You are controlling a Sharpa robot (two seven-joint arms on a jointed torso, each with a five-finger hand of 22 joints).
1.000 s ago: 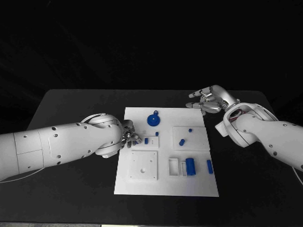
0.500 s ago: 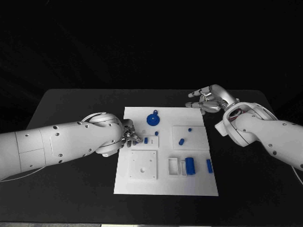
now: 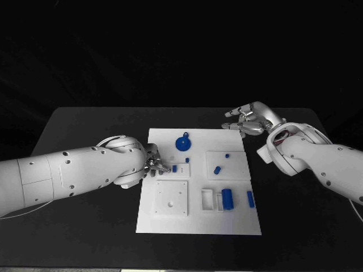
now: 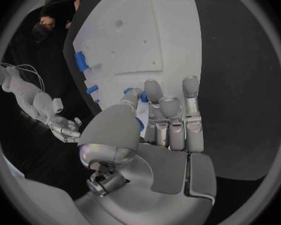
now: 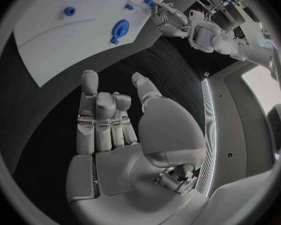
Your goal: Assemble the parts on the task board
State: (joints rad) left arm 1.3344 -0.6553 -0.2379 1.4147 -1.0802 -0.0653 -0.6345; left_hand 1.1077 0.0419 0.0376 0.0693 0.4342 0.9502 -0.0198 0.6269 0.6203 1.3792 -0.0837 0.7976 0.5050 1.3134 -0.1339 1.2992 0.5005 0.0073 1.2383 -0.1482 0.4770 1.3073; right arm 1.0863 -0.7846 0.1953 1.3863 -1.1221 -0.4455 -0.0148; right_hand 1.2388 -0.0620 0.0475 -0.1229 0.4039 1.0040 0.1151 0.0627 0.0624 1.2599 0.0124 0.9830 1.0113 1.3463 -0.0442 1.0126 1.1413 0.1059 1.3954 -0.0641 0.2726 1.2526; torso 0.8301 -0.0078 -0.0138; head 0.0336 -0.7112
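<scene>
my silver left hand (image 3: pixel 155 162) sits at the flat white task board's (image 3: pixel 199 221) left edge, fingertips just beside a small blue part (image 4: pixel 140 123). my silver right hand (image 3: pixel 248 119) hovers open beyond the board's far right corner.

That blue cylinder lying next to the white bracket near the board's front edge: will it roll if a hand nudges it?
Probably yes. The blue cylinder lies on its side on the flat task board, so a sideways push would likely roll it. The white bracket beside it may stop it on that side. It looks like rigid, smooth plastic, so likely light and somewhat slippery to pinch.
</scene>
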